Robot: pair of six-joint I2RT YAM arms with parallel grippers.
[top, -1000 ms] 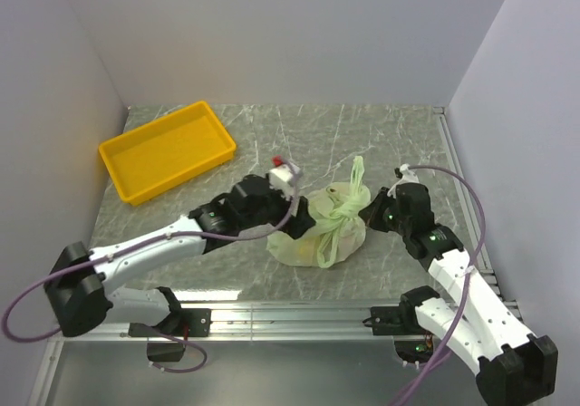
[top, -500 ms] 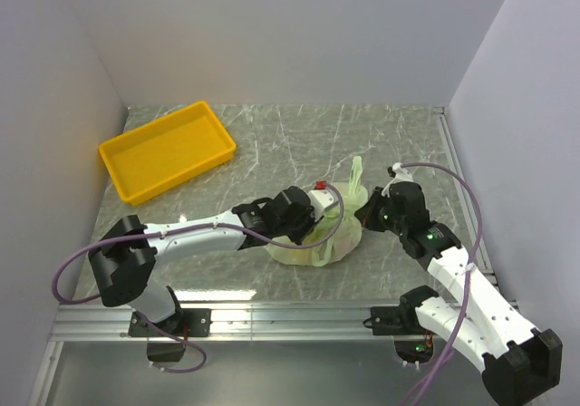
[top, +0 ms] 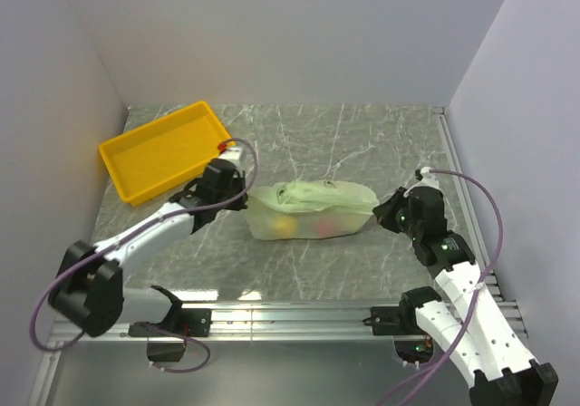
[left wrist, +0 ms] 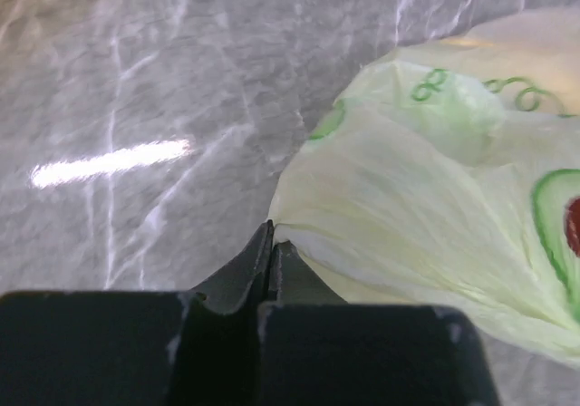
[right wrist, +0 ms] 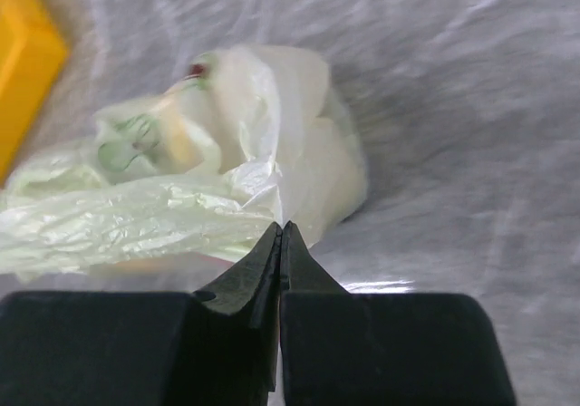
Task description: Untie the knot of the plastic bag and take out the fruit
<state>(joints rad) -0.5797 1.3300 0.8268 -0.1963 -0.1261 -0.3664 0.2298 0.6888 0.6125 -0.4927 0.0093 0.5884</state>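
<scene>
My left claw (top: 243, 199) is clamped on the plastic bag (top: 313, 208) at the end nearest the yellow tray (top: 168, 150). My right claw (top: 379, 211) is clamped on the end farthest from the tray. The bag is stretched out long, just right of the tray. Fruit (top: 284, 227) is inside, showing through the film.

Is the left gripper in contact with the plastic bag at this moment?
Touching. The left wrist view shows the left gripper closed, with a corner of the plastic bag pinched right at its fingertips, no gap between them.
</scene>
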